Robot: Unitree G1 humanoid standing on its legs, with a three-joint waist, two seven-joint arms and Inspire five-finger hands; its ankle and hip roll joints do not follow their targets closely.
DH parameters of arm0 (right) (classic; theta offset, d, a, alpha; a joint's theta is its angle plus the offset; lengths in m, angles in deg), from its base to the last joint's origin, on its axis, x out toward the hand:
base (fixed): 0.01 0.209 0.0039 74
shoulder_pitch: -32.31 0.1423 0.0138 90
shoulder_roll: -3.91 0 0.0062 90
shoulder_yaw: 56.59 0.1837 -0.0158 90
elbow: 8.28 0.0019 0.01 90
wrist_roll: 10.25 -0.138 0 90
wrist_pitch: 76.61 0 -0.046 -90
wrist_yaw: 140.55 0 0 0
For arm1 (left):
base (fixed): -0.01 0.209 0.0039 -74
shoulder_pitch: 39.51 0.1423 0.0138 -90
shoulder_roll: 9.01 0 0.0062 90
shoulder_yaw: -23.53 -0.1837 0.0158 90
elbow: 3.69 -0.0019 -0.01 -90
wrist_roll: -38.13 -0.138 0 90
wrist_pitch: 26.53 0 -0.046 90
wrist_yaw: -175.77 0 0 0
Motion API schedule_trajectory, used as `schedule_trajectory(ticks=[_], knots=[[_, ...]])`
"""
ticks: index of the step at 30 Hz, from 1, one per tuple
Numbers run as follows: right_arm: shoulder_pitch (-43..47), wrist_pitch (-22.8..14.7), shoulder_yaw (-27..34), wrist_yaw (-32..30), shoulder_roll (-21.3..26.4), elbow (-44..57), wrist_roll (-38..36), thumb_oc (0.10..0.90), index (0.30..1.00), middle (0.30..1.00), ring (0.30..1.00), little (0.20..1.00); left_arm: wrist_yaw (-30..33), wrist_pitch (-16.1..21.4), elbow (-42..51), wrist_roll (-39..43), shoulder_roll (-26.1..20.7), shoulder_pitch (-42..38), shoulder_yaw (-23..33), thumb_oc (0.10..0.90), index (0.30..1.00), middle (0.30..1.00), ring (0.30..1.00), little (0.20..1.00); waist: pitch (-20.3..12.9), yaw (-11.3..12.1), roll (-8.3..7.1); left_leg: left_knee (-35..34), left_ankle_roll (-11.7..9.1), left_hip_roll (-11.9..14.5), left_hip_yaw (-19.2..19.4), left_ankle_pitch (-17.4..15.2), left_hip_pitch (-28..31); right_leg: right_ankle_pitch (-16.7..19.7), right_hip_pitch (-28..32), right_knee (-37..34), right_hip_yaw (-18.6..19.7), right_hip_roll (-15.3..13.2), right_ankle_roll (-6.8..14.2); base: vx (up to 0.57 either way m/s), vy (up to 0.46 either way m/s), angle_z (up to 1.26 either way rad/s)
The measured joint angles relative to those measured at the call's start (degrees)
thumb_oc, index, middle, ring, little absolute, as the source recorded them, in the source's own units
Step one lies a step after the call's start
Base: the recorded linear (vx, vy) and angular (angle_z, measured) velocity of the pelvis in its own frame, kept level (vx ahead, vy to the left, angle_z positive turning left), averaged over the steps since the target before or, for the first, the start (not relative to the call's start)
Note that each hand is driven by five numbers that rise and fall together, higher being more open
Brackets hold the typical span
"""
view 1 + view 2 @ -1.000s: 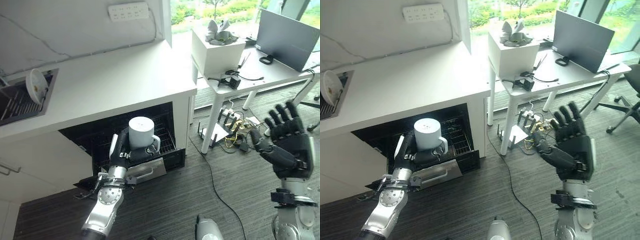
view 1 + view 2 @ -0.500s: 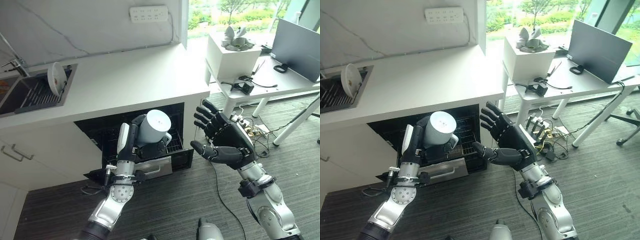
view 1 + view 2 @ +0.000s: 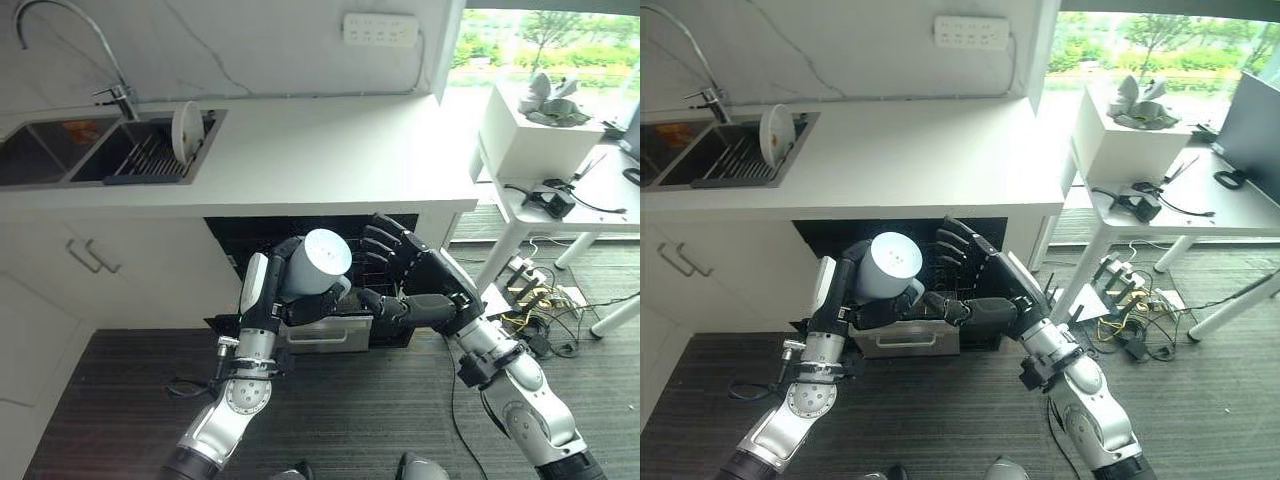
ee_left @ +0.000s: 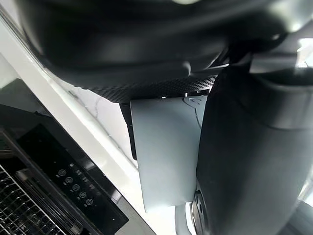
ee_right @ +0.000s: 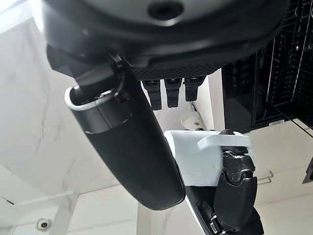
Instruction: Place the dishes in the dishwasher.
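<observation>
1. Two hands meet at the dishwasher (image 3: pixel 300 235) mouth — left hand (image 3: pixel 268 300) curled round a white mug (image 3: pixel 318 262).
2. Right hand (image 3: pixel 420 285) spread, just beside the mug's right.
3. Mug tilted, base toward the camera — left hand nearer the rack (image 3: pixel 372 280).

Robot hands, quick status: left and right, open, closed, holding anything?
Left robot hand: closed around the white ceramic mug, in front of the open dishwasher.
Right robot hand: open, fingers spread, beside the mug, holding nothing.

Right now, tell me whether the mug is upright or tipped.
Tipped: the white mug in the left hand is upside down, a little tilted, its flat base facing the camera.
</observation>
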Motion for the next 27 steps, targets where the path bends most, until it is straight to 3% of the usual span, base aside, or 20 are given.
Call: schedule_trajectory(ticks=[12, 27], knots=[[1.93, 3.39, -4.87, 0.08, -0.24, -2.02, -0.02, 0.800, 0.900, 0.900, 0.900, 0.900, 0.02, 0.23, 0.00, -0.98, -0.04, -0.30, -0.80, 0.400, 0.300, 0.300, 0.300, 0.300, -0.20, 2.82, 0.21, 0.41, -0.55, -0.57, -5.57, 0.64, -2.05, -3.36, 1.42, 3.06, -4.56, -1.00, -0.48, 0.04, -0.021, 0.24], [6.64, 5.79, -7.40, -2.50, -1.06, -2.58, -0.07, 0.800, 0.900, 0.900, 0.900, 0.900, 5.43, 0.35, -0.51, -2.84, -0.23, -0.70, -1.03, 0.400, 0.300, 0.300, 0.300, 0.300, -0.22, 3.49, 0.27, 0.94, -0.60, -0.68, -7.37, 0.66, -1.87, -4.49, 3.06, 3.61, -6.30, -1.21, -0.70, 0.03, -0.003, 0.07]])
